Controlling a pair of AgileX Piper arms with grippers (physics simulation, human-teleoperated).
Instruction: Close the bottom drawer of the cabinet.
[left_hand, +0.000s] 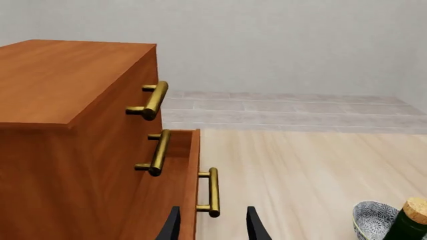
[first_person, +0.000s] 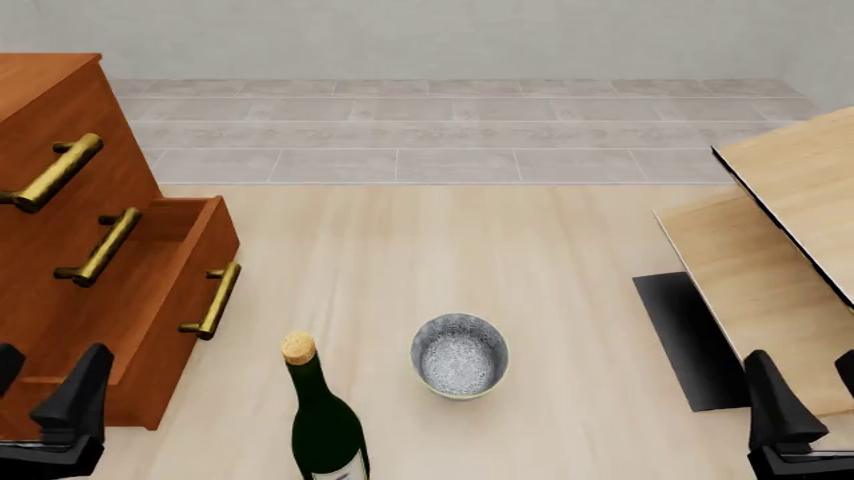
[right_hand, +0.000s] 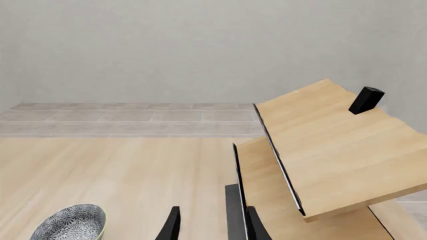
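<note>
The reddish-brown cabinet (first_person: 47, 95) stands at the left, also large in the left wrist view (left_hand: 60, 80). Its bottom drawer (first_person: 167, 330) is pulled out, the front standing well proud of the two drawers above. The drawer's brass bar handle (first_person: 214, 300) faces right. In the left wrist view the bottom drawer (left_hand: 179, 180) and its handle (left_hand: 213, 192) sit just ahead of my left gripper (left_hand: 213, 227), which is open and empty. My left gripper (first_person: 43, 390) hangs low by the cabinet's near corner. My right gripper (first_person: 811, 390) is open and empty at the far right.
A dark green corked bottle (first_person: 323, 425) and a patterned bowl (first_person: 459, 356) stand on the floor right of the drawer. Pale light-wood furniture (first_person: 787, 230) with a black slab (first_person: 683, 335) fills the right side, close ahead of the right gripper (right_hand: 213, 227).
</note>
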